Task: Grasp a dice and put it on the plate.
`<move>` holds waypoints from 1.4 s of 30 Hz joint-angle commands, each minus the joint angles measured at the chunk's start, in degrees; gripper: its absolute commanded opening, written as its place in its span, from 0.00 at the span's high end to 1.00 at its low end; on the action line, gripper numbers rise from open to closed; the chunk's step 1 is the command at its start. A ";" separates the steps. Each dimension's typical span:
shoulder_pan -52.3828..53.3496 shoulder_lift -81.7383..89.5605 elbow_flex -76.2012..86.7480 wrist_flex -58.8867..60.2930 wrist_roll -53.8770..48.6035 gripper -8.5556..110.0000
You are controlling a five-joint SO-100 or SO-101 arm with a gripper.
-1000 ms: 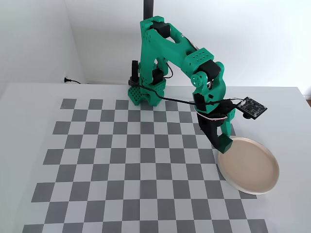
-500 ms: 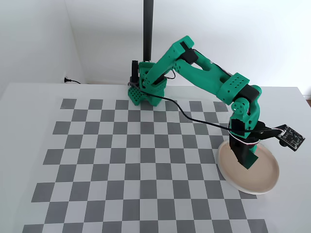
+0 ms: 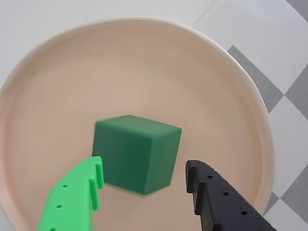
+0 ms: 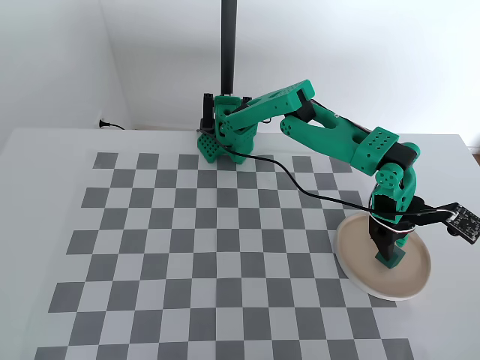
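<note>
The release step is in hand: in the wrist view the dice (image 3: 138, 153) sits mid-frame on the plate (image 3: 231, 62), jaws parted, gripping nothing. Next, lift clear.

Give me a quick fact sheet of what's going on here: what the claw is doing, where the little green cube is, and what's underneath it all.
gripper: open, one green and one black finger either side of the cube, gaps visible
dice: dark green cube, blurred at its edges, over the plate's middle
plate: beige-pink with white rim, at the right edge of the checkered mat in the fixed view
arm: stretched from its base to above the plate
</note>
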 commanded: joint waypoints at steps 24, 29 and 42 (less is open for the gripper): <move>2.29 29.71 -4.92 28.92 0.79 0.96; 4.75 36.04 -3.08 31.55 1.67 0.96; 8.00 70.31 38.23 18.02 2.55 0.96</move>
